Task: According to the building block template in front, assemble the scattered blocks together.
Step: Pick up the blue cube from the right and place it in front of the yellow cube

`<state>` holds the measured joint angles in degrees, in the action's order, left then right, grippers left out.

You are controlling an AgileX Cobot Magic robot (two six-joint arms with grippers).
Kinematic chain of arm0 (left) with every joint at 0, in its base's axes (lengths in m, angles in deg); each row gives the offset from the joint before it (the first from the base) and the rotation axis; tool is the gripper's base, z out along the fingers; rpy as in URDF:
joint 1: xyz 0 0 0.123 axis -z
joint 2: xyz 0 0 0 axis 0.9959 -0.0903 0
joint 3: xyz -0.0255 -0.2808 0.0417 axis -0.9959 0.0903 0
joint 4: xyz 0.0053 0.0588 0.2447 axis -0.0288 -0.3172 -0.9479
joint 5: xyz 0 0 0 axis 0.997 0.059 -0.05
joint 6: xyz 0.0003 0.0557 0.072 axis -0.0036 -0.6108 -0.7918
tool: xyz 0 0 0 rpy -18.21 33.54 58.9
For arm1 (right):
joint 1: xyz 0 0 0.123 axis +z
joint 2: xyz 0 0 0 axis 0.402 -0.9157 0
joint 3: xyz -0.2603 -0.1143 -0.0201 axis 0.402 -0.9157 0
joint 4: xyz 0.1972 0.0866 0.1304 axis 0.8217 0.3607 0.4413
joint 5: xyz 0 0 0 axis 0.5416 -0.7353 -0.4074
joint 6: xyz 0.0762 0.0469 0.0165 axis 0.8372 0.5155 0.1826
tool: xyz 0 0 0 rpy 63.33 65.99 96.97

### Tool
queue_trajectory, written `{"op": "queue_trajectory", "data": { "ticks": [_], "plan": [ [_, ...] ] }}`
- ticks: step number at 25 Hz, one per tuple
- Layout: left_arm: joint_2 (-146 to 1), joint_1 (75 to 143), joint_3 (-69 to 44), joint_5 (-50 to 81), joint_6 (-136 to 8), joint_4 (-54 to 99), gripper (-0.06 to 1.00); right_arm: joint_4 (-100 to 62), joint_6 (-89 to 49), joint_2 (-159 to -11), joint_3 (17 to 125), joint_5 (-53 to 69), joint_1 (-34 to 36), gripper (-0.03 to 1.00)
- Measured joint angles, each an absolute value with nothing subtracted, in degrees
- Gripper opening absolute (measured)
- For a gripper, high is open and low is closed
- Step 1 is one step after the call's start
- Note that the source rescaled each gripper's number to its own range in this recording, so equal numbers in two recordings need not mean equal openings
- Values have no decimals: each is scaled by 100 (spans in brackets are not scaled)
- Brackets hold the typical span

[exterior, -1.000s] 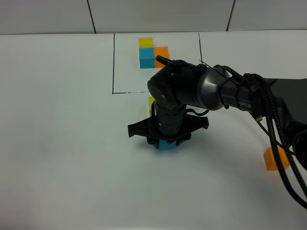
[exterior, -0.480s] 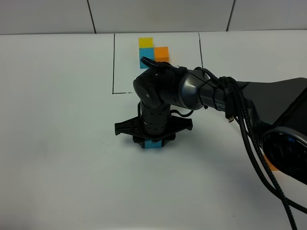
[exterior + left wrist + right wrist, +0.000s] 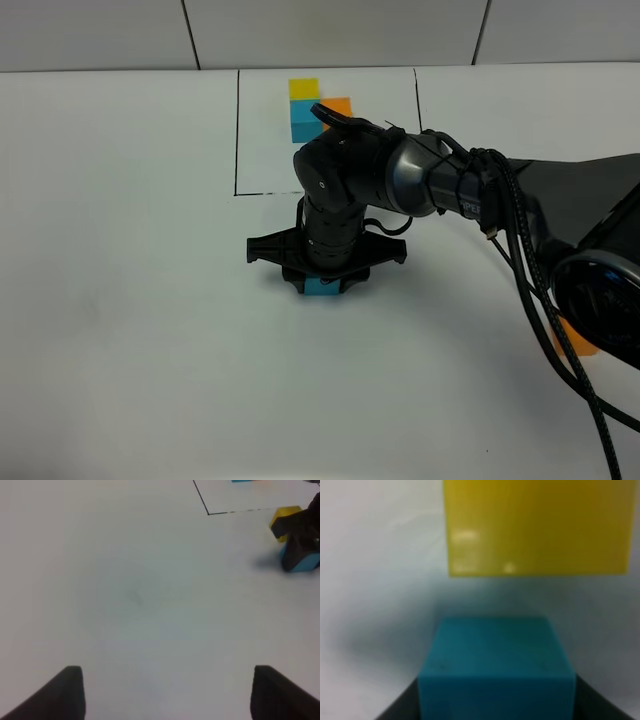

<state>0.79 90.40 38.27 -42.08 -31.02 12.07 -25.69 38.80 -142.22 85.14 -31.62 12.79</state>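
Observation:
The building block template point(image 3: 300, 122), a cluster of yellow, blue and orange cubes, lies inside a black drawn frame at the back. My right gripper point(image 3: 322, 285) reaches across the middle, pointing down and shut on the light blue block point(image 3: 322, 289), which rests on the table. In the right wrist view the blue block point(image 3: 495, 665) sits between the fingers, a small gap away from the yellow block point(image 3: 535, 527). The left wrist view shows both blocks: yellow point(image 3: 285, 516) and blue point(image 3: 302, 562). The orange block point(image 3: 580, 342) peeks out at the right edge. My left gripper point(image 3: 167, 672) is open and holds nothing.
The white table point(image 3: 130, 300) stretches around the blocks. The black frame line point(image 3: 237, 140) runs just behind the right gripper. The right arm's body and cables point(image 3: 520, 230) cross the right half of the exterior high view and hide part of the orange block.
The right gripper, holding the light blue block, slid left and then a little toward the frame. The left gripper has stayed still.

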Motion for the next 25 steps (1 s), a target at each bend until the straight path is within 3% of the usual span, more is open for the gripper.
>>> {"op": "queue_trajectory", "data": {
  "ticks": [25],
  "plan": [
    [79, 9040, 3827, -4208, -3102, 1207, 48, -2632, 3832, -14294, 8570, -3239, 1220, 2]
  ]
}}
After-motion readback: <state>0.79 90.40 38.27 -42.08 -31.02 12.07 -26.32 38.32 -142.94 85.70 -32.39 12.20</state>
